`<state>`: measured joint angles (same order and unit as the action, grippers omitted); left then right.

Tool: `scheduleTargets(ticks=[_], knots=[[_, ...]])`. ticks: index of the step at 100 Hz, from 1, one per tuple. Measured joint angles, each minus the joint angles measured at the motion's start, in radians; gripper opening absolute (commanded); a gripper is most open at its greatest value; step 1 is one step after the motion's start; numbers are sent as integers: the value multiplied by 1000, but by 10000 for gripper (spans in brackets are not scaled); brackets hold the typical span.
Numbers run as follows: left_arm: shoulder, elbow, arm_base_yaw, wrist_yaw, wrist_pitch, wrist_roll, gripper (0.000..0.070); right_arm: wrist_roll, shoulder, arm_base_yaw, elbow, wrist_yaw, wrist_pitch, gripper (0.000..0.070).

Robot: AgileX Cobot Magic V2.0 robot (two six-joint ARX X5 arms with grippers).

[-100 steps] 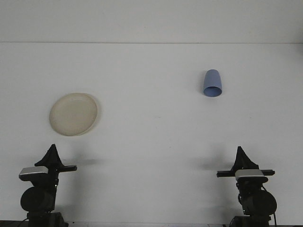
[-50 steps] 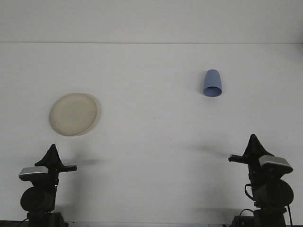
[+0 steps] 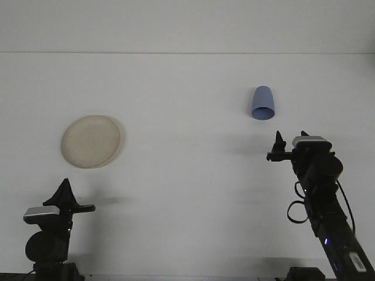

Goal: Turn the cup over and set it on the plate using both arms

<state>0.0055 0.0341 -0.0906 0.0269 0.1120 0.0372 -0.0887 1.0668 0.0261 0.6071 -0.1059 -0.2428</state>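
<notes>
A blue cup (image 3: 263, 103) lies on its side on the white table at the back right, its wide mouth facing me. A cream plate (image 3: 91, 141) rests flat at the left. My right gripper (image 3: 291, 138) is raised over the table just in front of and slightly right of the cup, apart from it. Its two fingertips stand open with nothing between them. My left gripper (image 3: 64, 190) sits low at the front left, in front of the plate, its fingers closed to a single point and holding nothing.
The white table (image 3: 187, 175) runs back to a pale wall (image 3: 187, 23). A black cable (image 3: 299, 211) loops beside the right arm.
My right arm has risen and reached forward toward the cup, and its fingers have spread apart. The left arm, the cup and the plate have not moved.
</notes>
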Motion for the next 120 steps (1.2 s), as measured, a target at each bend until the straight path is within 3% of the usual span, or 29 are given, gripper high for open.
scheduleTargets(ticks=[20, 53, 86, 110, 120], knots=[[0, 0, 0, 0, 0, 0, 12, 58, 269, 0, 24, 0, -210, 510], [0, 0, 0, 0, 0, 0, 12, 206, 660, 0, 319, 22, -227, 509], [0, 0, 0, 0, 0, 0, 12, 314, 914, 5, 485, 31, -292, 501], [0, 0, 0, 0, 0, 0, 12, 321, 965, 8, 535, 27, -386, 288], [0, 0, 0, 0, 0, 0, 12, 321, 976, 7, 535, 24, -400, 67]])
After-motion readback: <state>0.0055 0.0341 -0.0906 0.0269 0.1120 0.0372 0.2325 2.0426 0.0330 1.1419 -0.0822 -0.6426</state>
